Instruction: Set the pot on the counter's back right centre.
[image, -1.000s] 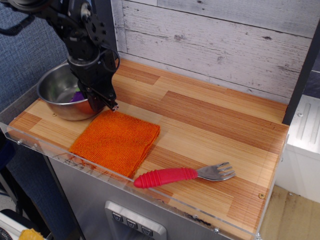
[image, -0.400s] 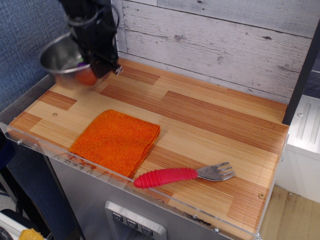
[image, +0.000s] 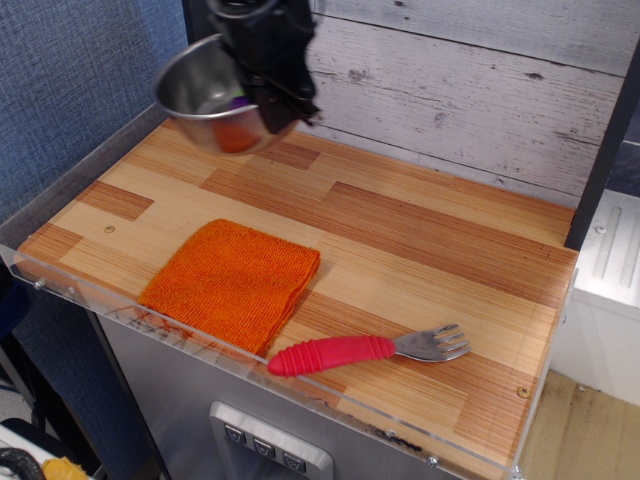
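Nearest my camera I see a grey metal panel (image: 265, 445) under the front edge, carrying three small buttons whose marks are too small for me to read. Above it runs the clear acrylic rim of the counter (image: 420, 260), a top of light and reddish-brown planks. Close to that front rim lies a fork (image: 370, 351) with a red ribbed handle and metal tines, its long axis running left to right with the tines pointing right. To its left, and just apart from it, a folded orange cloth (image: 233, 281) lies flat with one corner turned toward the front edge. Farther back the planks are bare as far as the whitewashed plank wall (image: 470, 90). At the back left I see the pot (image: 215, 95), a round shiny steel bowl, lifted clear of the counter and tilted so its opening faces up and toward the left; being round, it has no long axis I can name. A bit of purple, the toy eggplant (image: 238, 99), shows inside it, and the steel underside reflects orange. My black hand (image: 278, 100) is pinching the pot's right rim. I can read no brand, label or writing anywhere.
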